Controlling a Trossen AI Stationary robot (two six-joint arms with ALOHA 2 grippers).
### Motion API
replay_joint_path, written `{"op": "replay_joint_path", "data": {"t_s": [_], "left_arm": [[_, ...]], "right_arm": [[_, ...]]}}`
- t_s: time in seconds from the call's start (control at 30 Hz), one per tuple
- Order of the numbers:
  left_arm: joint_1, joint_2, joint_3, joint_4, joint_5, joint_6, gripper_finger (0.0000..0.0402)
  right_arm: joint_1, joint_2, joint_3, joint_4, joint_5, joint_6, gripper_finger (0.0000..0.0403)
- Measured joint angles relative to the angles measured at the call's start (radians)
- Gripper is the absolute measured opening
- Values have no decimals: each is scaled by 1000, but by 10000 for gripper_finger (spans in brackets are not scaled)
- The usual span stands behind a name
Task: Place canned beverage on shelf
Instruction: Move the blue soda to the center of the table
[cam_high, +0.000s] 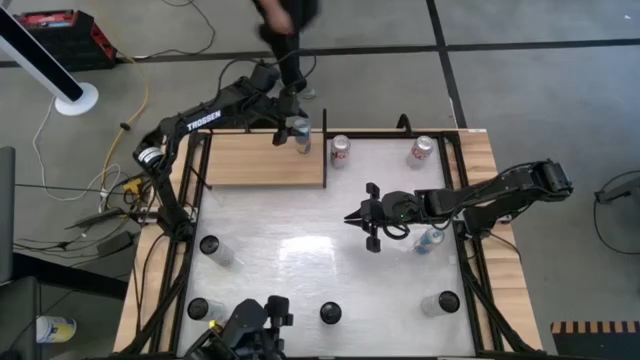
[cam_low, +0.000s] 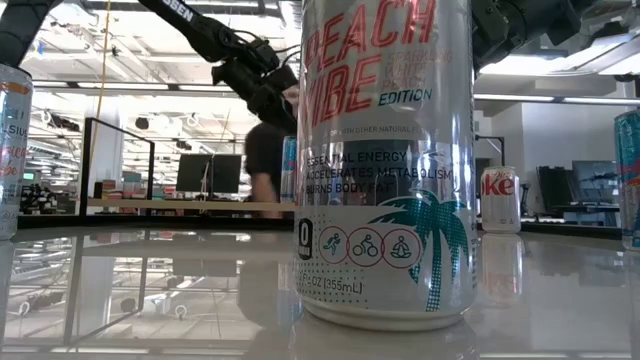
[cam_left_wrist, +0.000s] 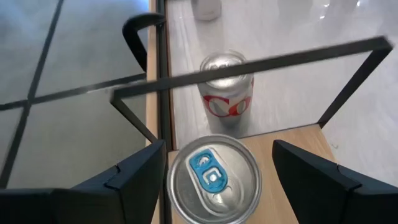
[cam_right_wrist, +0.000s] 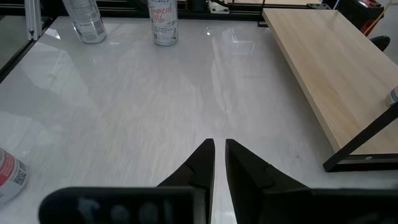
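So we've got the blue-tab can (cam_left_wrist: 213, 179) standing at the shelf's (cam_high: 262, 160) far right corner, left hand (cam_left_wrist: 214, 171) open around it. Lift straight up, don't clip it.

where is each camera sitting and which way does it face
high view: overhead, facing straight down on the white table, both arms, the shelf.
low view: at tabletop height, facing level across into the room; a big can fills it, an arm above.
left wrist view: on the left arm, above a blue-tabbed can between the open left gripper.
right wrist view: over the table, shut right gripper in front.
Shared: the shelf, also in the right wrist view.
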Motion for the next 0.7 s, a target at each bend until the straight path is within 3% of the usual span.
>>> {"op": "replay_joint_path", "data": {"t_s": [0.23, 0.43, 0.57, 0.7], "left_arm": [[-25, -81, 0, -7, 20, -56, 280], [-102, -139, 0, -137, 19, -76, 276], [-184, -202, 0, -234, -49, -124, 252], [-278, -290, -20, -301, -67, -159, 214]], "right_arm": [[-6, 0, 0, 0, 0, 0, 64], [1, 0, 11, -24, 0, 0, 64], [3, -18, 149, -322, 0, 59, 64], [5, -12, 349, -818, 0, 232, 64]]}}
